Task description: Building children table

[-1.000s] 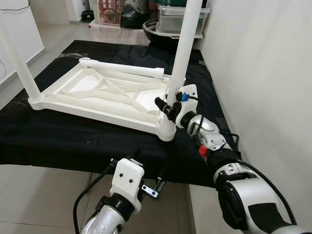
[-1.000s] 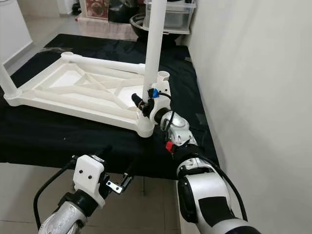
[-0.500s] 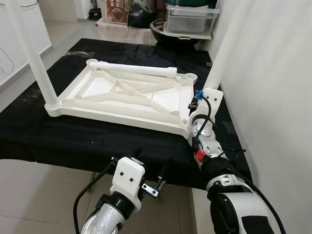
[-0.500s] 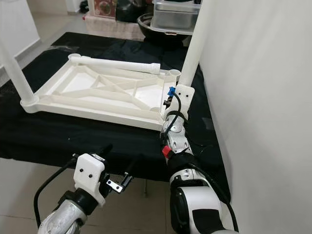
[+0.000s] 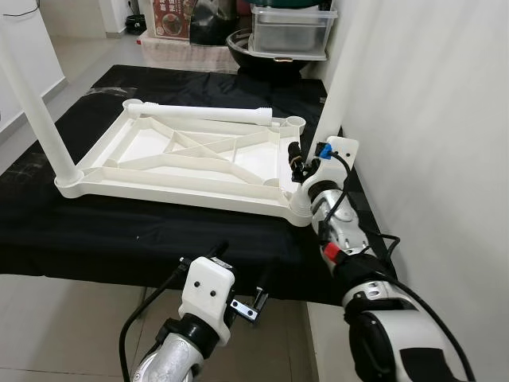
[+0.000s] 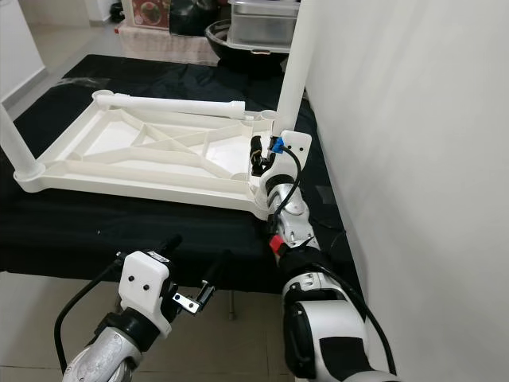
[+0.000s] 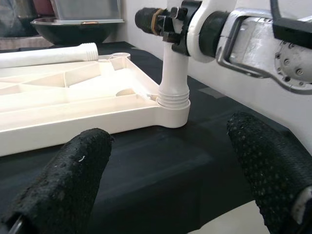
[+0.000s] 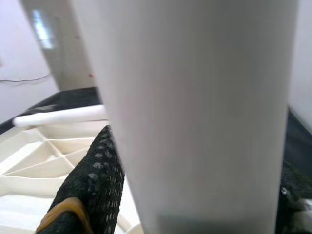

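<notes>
A white plastic table top [image 5: 175,193] lies upside down on a black cloth [image 5: 119,231]. One white leg [image 5: 36,103] stands upright in its near left corner. A second leg [image 5: 338,79] stands in the near right corner socket [image 7: 173,105], and my right gripper [image 5: 296,163] is shut on it just above the socket. One black finger [image 8: 92,180] presses against that leg. A third leg [image 5: 199,114] lies loose along the far edge, beside an empty socket [image 5: 296,122]. My left gripper [image 5: 242,267] hangs low over the cloth's near edge, open, fingers [image 7: 73,170] wide apart.
A white wall [image 5: 429,119] runs close along the right of the cloth. At the back stand a black bowl [image 5: 246,44] and a lidded plastic box [image 5: 290,28]. Tiled floor [image 5: 64,318] lies in front of the cloth and to its left.
The view has swung from side to side. My right gripper stays shut on the near right leg while its wrist has turned around it. The left arm has not moved.
</notes>
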